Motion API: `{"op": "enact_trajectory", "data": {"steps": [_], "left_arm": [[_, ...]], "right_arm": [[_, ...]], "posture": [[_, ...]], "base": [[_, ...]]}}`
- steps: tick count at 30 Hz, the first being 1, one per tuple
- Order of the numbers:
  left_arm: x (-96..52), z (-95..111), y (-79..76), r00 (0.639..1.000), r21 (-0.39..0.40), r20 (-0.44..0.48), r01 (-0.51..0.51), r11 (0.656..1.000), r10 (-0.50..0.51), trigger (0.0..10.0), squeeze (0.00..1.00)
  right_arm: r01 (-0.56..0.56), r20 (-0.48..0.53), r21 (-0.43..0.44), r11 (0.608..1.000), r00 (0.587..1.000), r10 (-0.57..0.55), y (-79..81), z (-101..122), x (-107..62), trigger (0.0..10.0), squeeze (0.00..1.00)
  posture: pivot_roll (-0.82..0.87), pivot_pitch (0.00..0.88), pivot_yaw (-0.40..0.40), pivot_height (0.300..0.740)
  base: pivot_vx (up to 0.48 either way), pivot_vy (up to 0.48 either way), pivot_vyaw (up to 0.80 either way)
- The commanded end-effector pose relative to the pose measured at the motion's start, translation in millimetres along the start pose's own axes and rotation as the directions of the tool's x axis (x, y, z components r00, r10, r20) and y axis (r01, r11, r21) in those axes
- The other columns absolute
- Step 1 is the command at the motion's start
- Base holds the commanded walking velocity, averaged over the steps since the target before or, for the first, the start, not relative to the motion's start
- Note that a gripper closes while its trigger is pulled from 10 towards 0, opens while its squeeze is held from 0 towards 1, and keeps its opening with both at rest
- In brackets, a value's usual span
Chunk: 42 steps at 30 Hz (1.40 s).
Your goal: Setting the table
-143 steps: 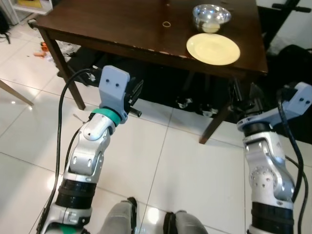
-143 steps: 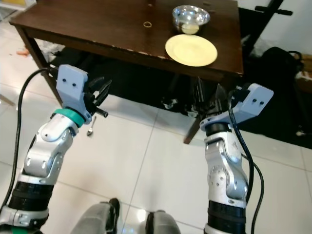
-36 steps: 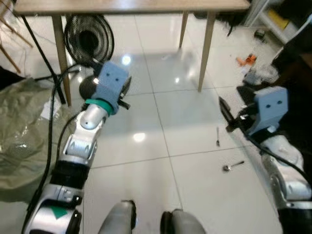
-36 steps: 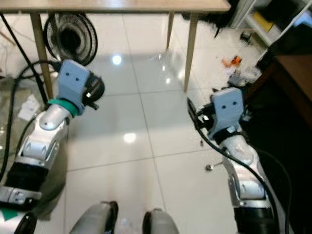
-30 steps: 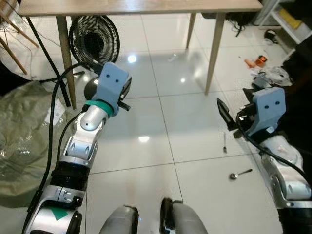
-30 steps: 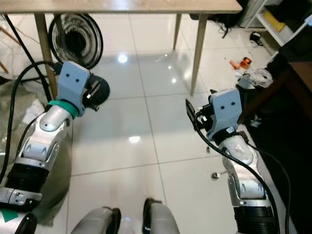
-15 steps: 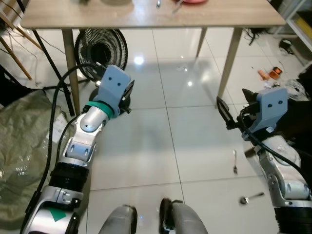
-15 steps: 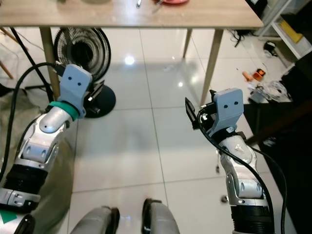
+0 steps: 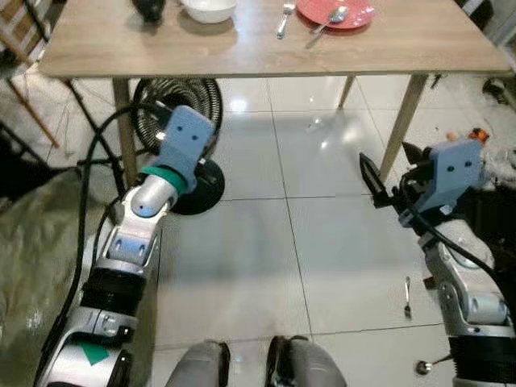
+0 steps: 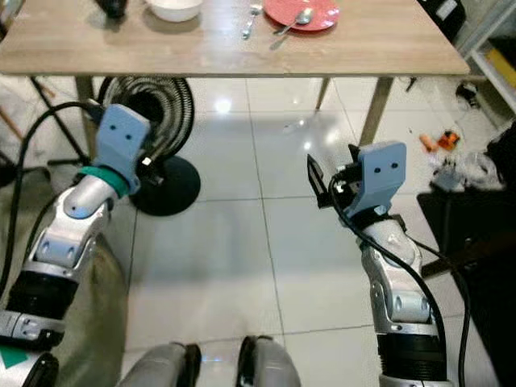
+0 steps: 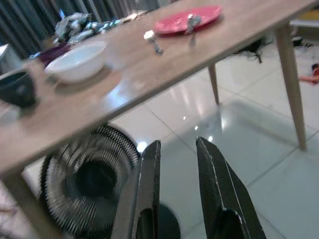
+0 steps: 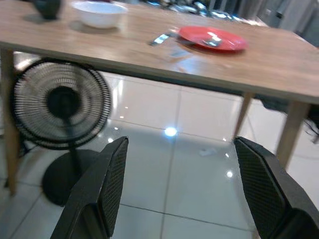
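A light wooden table (image 9: 403, 48) stands ahead of me. On it are a white bowl (image 9: 209, 9), a dark cup (image 9: 149, 8), a fork (image 9: 284, 18) and a red plate (image 9: 334, 12) with a spoon (image 9: 332, 16) lying on it. My left gripper (image 11: 177, 143) is raised in front of the table, short of its edge and lower, open by a narrow gap and empty. My right gripper (image 12: 180, 139) is held up on the right, wide open with nothing in it. Another fork (image 9: 408, 295) and spoon (image 9: 431, 367) lie on the tiled floor by my right arm.
A black floor fan (image 9: 181, 109) stands under the table's left half, its round base (image 9: 201, 185) on the tiles. A grey-green sack (image 9: 32, 266) lies on the floor to my left. Dark furniture (image 10: 484, 242) and small clutter sit at the right edge.
The camera has swung from the dark table to the wooden one, whose top with the dishes has come into view. Both arms keep their raised pose.
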<state>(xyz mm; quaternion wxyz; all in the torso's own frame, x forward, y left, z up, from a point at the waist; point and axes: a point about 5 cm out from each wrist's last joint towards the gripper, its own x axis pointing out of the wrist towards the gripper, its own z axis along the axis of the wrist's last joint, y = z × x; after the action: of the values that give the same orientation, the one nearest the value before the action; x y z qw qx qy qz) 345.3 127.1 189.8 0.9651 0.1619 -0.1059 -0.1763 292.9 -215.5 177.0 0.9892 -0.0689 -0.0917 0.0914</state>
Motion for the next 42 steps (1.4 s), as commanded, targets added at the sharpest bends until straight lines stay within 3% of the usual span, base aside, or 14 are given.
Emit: {"op": "enact_trajectory", "data": {"steps": [1,18,42], "left_arm": [[0.5,-3,-9.6,0.999,-0.013,-0.007,0.034,0.999,-0.034,10.0,0.00],[0.1,-3,-10.0,1.000,-0.018,-0.006,0.028,0.999,-0.028,10.0,0.00],[-0.4,-1,-6.1,1.000,-0.009,0.000,0.003,1.000,-0.003,10.0,0.00]], "right_arm": [[0.036,-0.033,0.008,0.999,0.999,-0.035,-7.7,-6,-4.5,10.0,0.00],[0.050,-0.038,0.014,0.999,0.998,-0.050,-10.2,-7,-3.3,10.0,0.00],[0.016,-0.005,0.042,0.999,1.000,-0.016,0.4,-1,6.0,10.0,0.00]], "posture": [[0.12,0.083,0.028,0.740],[0.12,0.090,0.026,0.740],[0.14,0.102,0.025,0.740]], "base": [[0.461,0.000,-0.80],[0.460,0.000,-0.78],[0.461,0.000,0.00]]}}
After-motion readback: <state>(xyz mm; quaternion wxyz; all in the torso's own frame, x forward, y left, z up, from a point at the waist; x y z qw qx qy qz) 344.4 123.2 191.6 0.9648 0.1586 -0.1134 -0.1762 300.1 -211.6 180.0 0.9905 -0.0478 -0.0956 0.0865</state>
